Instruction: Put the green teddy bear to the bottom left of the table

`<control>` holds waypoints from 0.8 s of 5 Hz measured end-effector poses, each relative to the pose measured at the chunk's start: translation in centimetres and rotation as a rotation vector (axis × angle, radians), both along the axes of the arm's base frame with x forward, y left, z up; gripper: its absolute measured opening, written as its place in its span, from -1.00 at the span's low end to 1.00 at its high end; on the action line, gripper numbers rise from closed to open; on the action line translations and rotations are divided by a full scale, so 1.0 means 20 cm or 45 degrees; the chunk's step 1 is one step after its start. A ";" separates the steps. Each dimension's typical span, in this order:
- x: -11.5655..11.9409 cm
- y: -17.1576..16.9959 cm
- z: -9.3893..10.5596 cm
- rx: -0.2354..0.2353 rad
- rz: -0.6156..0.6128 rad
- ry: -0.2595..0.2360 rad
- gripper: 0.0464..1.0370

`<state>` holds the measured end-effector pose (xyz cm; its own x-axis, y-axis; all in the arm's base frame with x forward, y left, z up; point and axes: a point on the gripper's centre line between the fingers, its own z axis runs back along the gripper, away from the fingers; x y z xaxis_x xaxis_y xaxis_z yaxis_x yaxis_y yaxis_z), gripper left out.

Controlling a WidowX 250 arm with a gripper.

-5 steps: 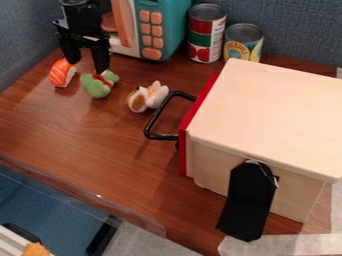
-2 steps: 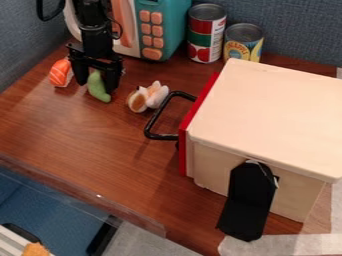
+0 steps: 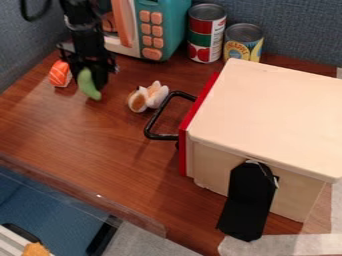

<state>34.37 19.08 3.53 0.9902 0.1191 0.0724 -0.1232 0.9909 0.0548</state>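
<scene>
My black gripper (image 3: 89, 80) hangs at the upper left of the table, with its fingers closed in on the green teddy bear (image 3: 87, 85). The bear's upper part is hidden by the gripper. Its lower green end shows below, pointing down and slightly right. I cannot tell whether it touches the table (image 3: 100, 145).
An orange sushi toy (image 3: 60, 74) lies just left of the gripper. To the right are a white and brown toy (image 3: 147, 96) and a wooden box (image 3: 267, 115) with a black handle. A teal toy microwave (image 3: 162, 30) and two cans (image 3: 206, 34) stand behind.
My gripper has come right and down over the bear, then shifted slightly back left as its fingers drew together. The bear has turned and moved a little left with it.
</scene>
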 end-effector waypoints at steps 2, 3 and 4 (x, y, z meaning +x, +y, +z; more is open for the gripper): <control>-0.26 -0.07 0.20 0.014 -0.172 -0.116 -0.16; -0.39 -0.15 0.11 0.027 -0.294 -0.063 -0.16; -0.47 -0.23 -0.01 0.104 -0.378 0.026 -0.16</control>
